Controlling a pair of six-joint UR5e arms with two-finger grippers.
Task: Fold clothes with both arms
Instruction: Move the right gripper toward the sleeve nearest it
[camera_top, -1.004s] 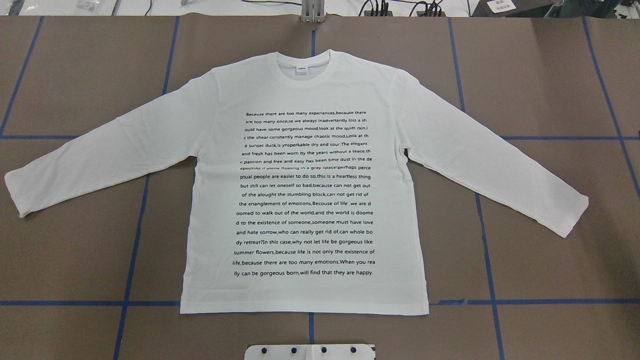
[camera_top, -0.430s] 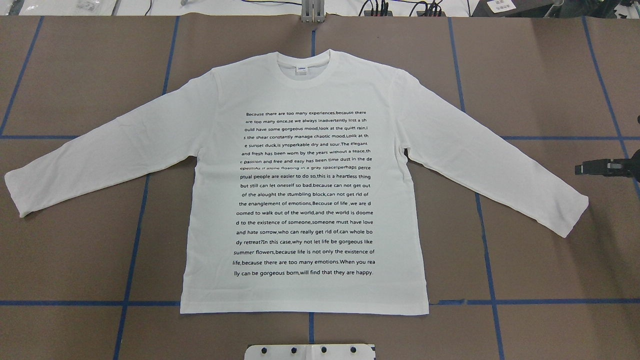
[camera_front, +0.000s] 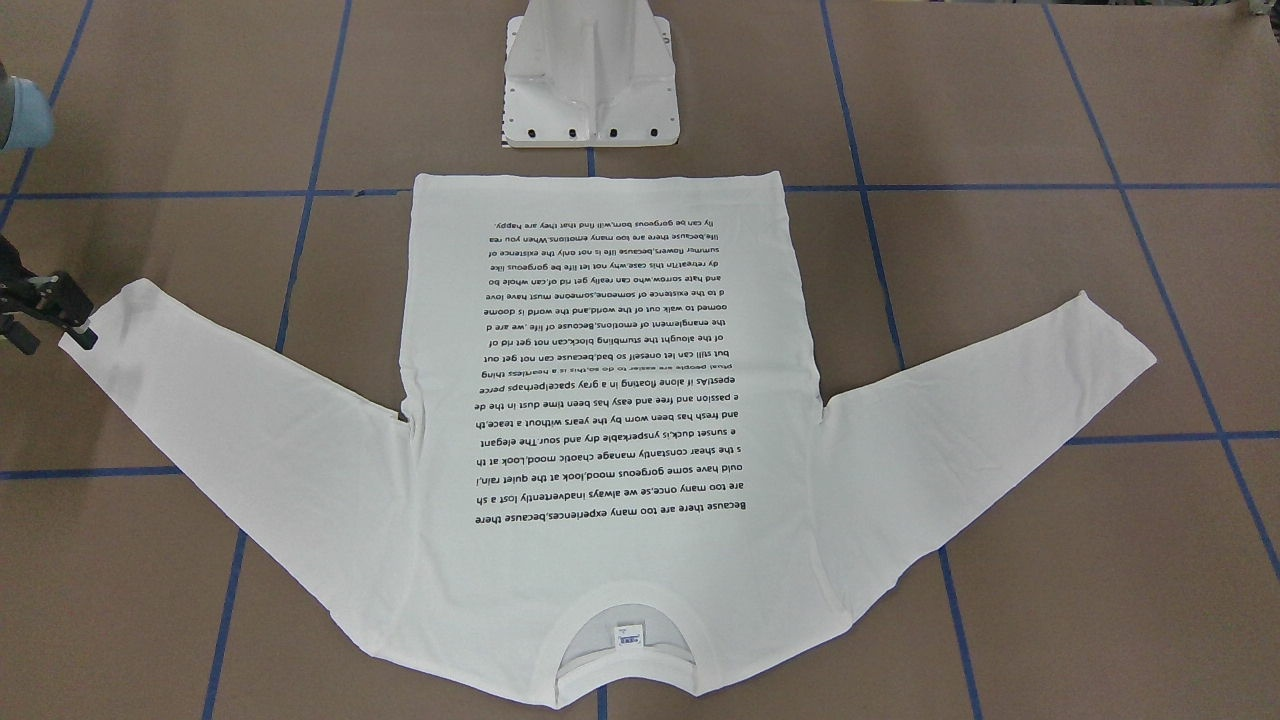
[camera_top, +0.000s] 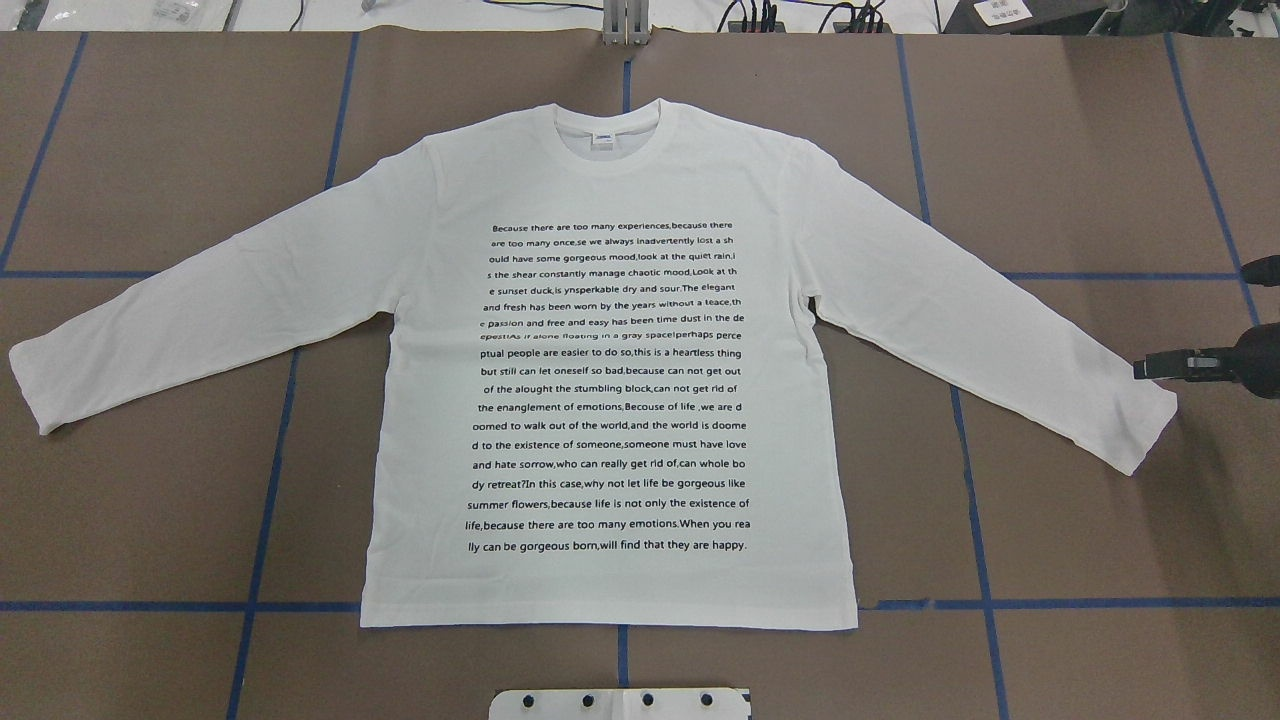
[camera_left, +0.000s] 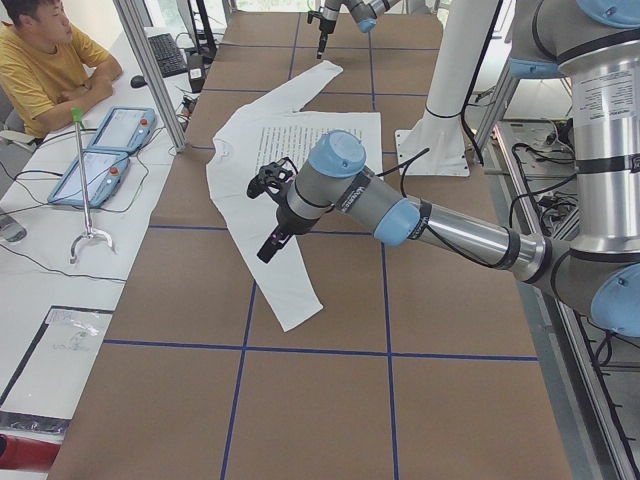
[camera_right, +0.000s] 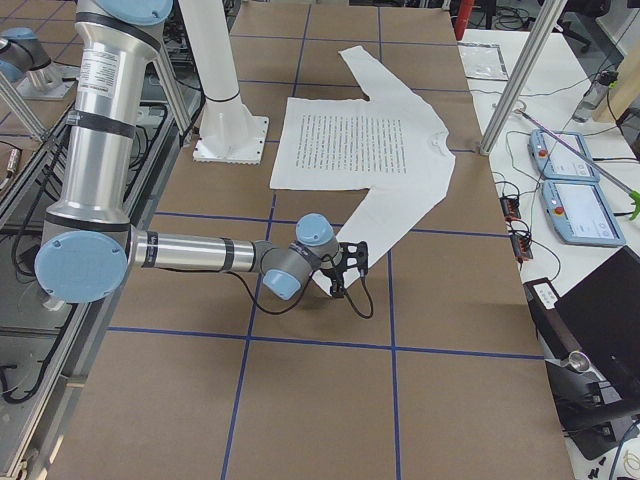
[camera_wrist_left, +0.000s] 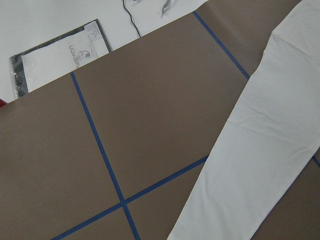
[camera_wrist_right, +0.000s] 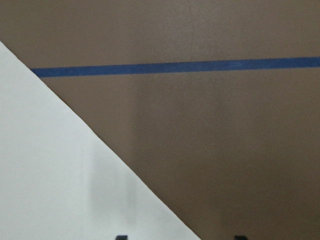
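The table (camera_top: 150, 500) is covered in brown sheeting divided by blue tape lines (camera_top: 270, 480). A white pedestal (camera_front: 590, 80) stands at the robot's edge. A side bench (camera_left: 60, 250) carries two blue pendants (camera_left: 122, 128), and one person (camera_left: 40, 60) sits there.

Count: one T-shirt (camera_top: 610, 400), one left arm (camera_left: 440, 225), one right arm (camera_right: 200, 250).

The T-shirt lies flat, print up, sleeves spread. The left gripper (camera_left: 270, 245) hangs over the left sleeve (camera_top: 200, 300); it is fully open. The right gripper (camera_wrist_right: 180, 236) sits just beside the right cuff (camera_top: 1140, 430), fingers spread, holding nothing.

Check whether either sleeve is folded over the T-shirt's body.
No, the long-sleeved T-shirt lies flat with both sleeves spread out sideways on the table.
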